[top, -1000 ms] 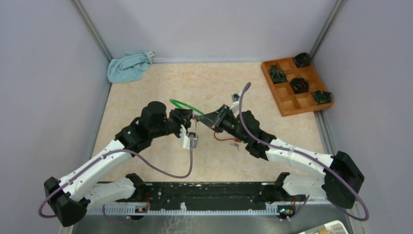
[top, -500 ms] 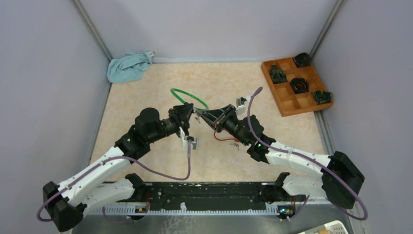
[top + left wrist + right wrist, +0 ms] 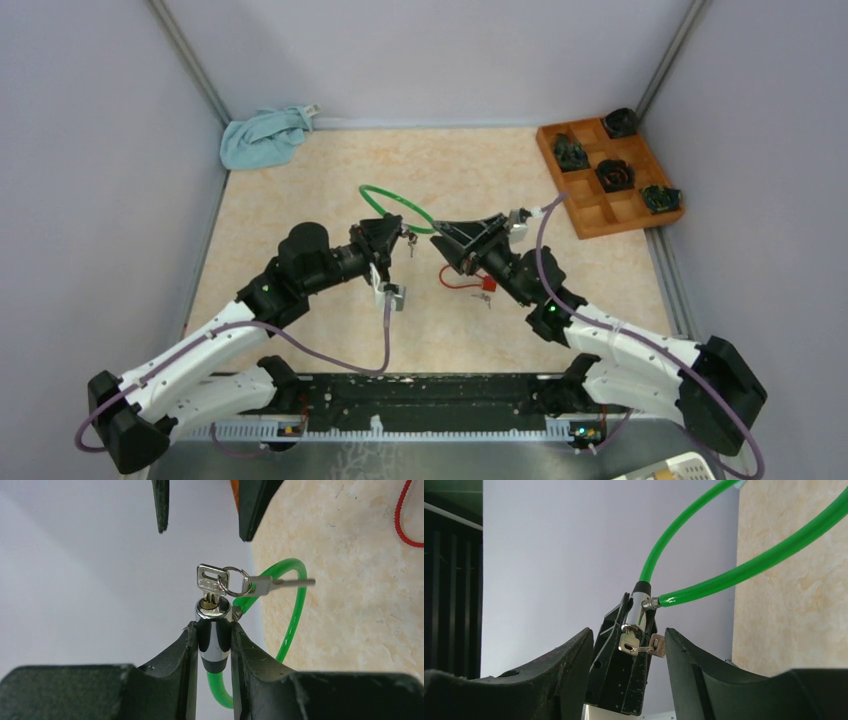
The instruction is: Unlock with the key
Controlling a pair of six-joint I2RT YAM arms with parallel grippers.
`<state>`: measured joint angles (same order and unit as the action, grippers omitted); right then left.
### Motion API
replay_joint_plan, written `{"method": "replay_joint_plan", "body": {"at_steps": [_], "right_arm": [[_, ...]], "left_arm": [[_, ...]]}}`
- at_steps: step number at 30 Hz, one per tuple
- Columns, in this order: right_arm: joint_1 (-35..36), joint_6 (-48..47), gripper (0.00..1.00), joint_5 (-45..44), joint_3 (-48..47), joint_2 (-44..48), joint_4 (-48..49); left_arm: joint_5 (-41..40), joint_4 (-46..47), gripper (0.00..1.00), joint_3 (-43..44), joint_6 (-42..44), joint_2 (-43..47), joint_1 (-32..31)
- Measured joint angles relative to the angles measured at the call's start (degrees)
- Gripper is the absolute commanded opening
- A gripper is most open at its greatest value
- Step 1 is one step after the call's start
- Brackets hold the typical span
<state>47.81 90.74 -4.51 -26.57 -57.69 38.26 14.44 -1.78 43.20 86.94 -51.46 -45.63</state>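
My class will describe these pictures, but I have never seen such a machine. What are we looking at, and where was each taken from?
Two robot arms are bolted to a table, each ending in a two-finger gripper. One picture looks down from above; the others come from cameras on each wrist. The left gripper clamps the barrel of a green cable lock; a key sits in it, a spare key dangling. The right gripper stands open near the key. A blue cloth, wooden tray and red cord lie on the table.
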Motion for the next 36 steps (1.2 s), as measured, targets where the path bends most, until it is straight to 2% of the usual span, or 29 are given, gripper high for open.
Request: {"method": "replay_joint_plan", "body": {"at_steps": [3,6,10,15,18,23,29,31,33,36], "right_arm": [[-2.69,-2.38,0.56,0.5,0.85,3.67,-3.28],[-4.63,-11.19,0.56,0.52,-0.26,6.75,-9.22],[-4.98,-31.89,0.57,1.36,-5.14,7.19,-16.96],[-4.98,-56.76,0.63,5.57,-5.77,9.7,-19.63],[-4.98,-68.13,0.66,9.6,-5.66,11.26,-20.7],[-4.98,-79.78,0.66,16.5,-5.31,13.84,-21.18],[-4.28,-85.29,0.63,23.12,-5.55,11.5,-21.18],[-2.86,-86.49,0.58,23.98,-6.23,9.38,-21.9],[-1.42,-87.38,0.45,24.13,-6.62,7.5,-21.92],[0.26,-87.97,0.08,23.15,-6.62,5.64,-21.81]], "left_arm": [[0.39,-0.79,0.0,0.11,-0.37,0.0,0.0],[1.29,-2.47,0.0,0.98,-1.14,0.0,0.0],[3.98,-6.32,0.0,5.01,-4.33,-0.02,0.0],[7.76,-9.31,0.0,11.65,-11.1,-0.28,0.0],[10.27,-11.32,0.0,14.21,-14.69,-0.55,0.0],[12.7,-14.49,0.0,14.53,-18.49,-1.53,0.0],[13.27,-16.04,0.0,14.53,-21.94,-2.69,0.0],[13.27,-16.02,0.0,14.53,-23.21,-2.73,0.0],[13.29,-16.02,0.0,14.53,-24.61,-2.78,0.0],[13.73,-16.04,0.0,14.53,-26.34,-2.75,0.0]]}}
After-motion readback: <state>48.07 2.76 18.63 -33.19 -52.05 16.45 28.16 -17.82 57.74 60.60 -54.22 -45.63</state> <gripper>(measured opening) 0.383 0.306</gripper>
